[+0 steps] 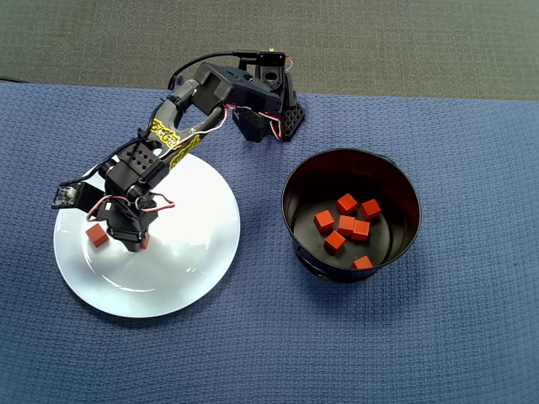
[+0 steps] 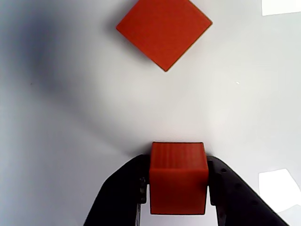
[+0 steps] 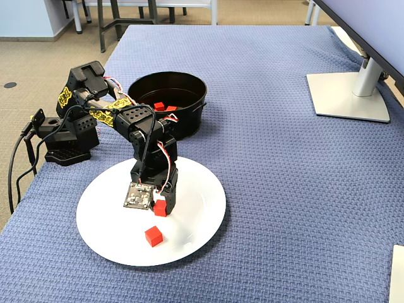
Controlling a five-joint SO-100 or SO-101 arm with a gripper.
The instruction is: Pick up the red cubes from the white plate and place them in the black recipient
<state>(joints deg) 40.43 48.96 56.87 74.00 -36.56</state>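
Over the large glossy white plate [image 3: 202, 214], the black two-finger gripper [image 2: 178, 207] pinches one small orange-red cube [image 2: 178, 181], so lifting toward the deep black pot [image 1: 404, 189] likely comes next.

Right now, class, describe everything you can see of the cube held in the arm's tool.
The held cube is small, orange-red and matte, with fine ridges on its faces. It sits square and upright between the two black fingers of the tool, which press on its left and right sides in the wrist view. It is over the white plate, near the middle; whether it touches the plate cannot be told. A second loose cube lies apart from it.
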